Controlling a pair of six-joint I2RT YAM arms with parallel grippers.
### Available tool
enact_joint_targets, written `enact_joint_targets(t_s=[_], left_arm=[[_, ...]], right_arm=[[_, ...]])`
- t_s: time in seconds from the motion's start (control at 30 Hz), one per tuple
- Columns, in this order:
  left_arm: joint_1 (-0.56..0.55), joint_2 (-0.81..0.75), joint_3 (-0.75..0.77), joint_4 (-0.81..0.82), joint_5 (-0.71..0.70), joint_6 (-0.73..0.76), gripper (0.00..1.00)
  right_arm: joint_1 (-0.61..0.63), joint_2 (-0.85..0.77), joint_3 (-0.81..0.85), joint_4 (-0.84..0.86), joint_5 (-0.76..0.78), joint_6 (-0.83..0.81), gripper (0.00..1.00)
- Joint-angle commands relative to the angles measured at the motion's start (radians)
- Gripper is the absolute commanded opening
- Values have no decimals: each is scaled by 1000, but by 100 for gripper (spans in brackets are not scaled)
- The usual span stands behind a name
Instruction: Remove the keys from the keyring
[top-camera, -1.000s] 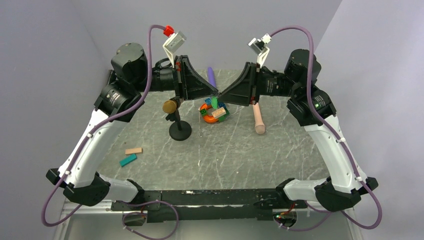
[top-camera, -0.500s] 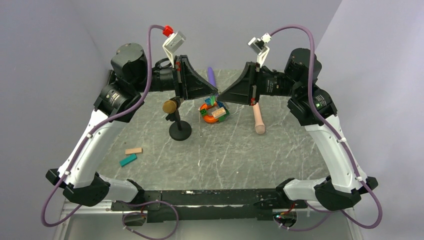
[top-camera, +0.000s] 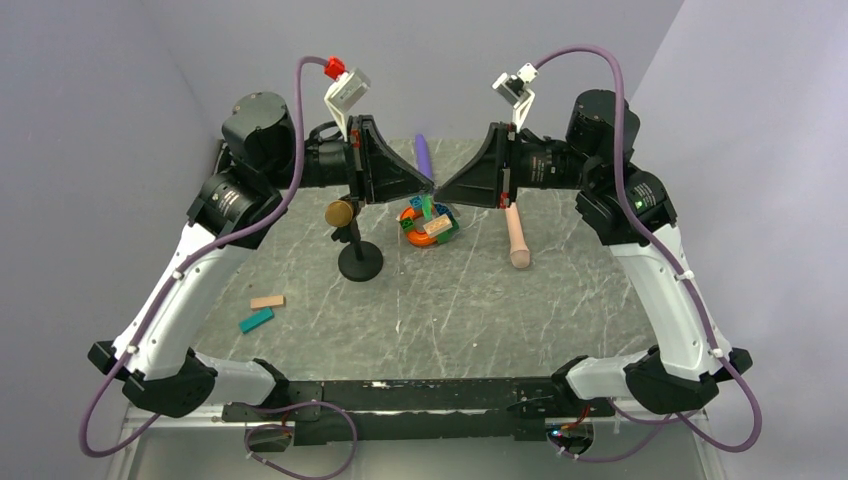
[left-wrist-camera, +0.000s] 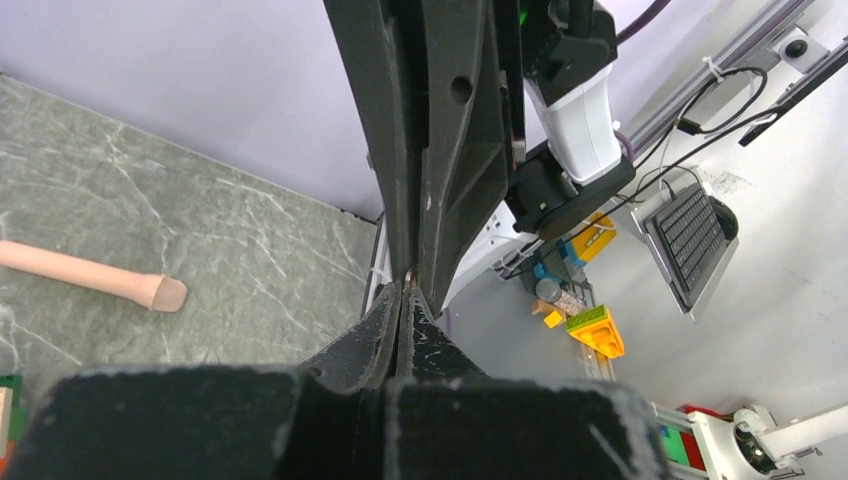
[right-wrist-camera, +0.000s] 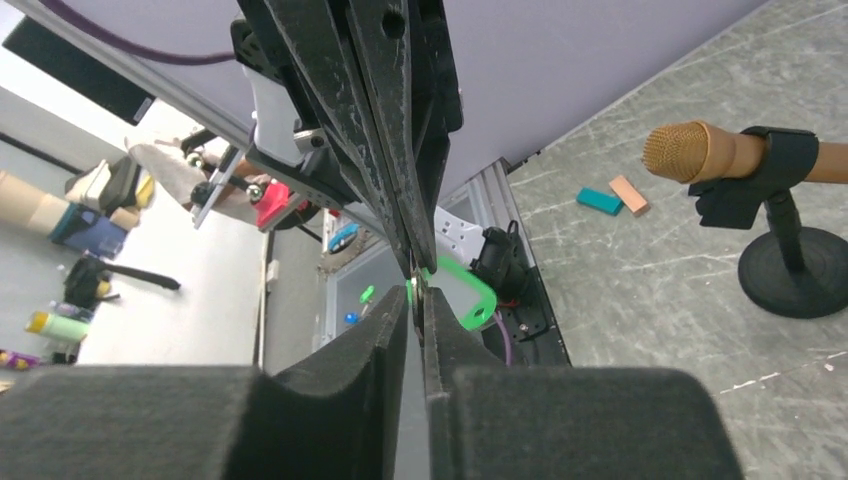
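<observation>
High over the table's far middle, my two grippers meet tip to tip. My left gripper (top-camera: 429, 186) (left-wrist-camera: 403, 288) is shut, and a speck of silvery wire, the keyring (left-wrist-camera: 408, 272), shows at its tip. Facing it, my right gripper (top-camera: 441, 188) (right-wrist-camera: 414, 291) has its jaws drawn almost together, near the bright-green key (right-wrist-camera: 459, 297). The key has a small hole and hangs just beyond those tips. From above, the key (top-camera: 428, 207) dangles just under the meeting point. Most of the keyring is hidden by the fingers.
Under the grippers sits an orange ring piled with toy blocks (top-camera: 428, 228). A gold-headed microphone on a black stand (top-camera: 345, 213) is to its left, a peach cylinder (top-camera: 517, 240) to its right and a purple stick (top-camera: 422, 152) behind. Teal (top-camera: 256, 320) and tan (top-camera: 267, 301) blocks lie near left.
Both wrists are at about the same height as before. The tips stay together and the green key still hangs beneath them.
</observation>
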Motion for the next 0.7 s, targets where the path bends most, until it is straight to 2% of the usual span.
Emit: enact_joint_targets(t_s=[0.0, 0.03, 0.1, 0.3, 0.57, 0.67], left_arm=[[-3, -53, -56, 41, 8, -27, 0], [-4, -61, -66, 48, 0, -33, 0], [-3, -68, -77, 54, -13, -35, 0], [-3, -77, -77, 47, -33, -34, 0], [-4, -83, -70, 37, -85, -37, 0], [-3, -89, -71, 47, -116, -56, 0]], right_arm=[[-1, -11, 18, 58, 36, 23, 25], [0, -16, 5, 87, 36, 35, 30], [0, -24, -17, 123, 41, 57, 33], [3, -28, -42, 168, 44, 86, 32], [17, -44, -91, 212, 38, 99, 43], [20, -55, -116, 242, 28, 111, 43]])
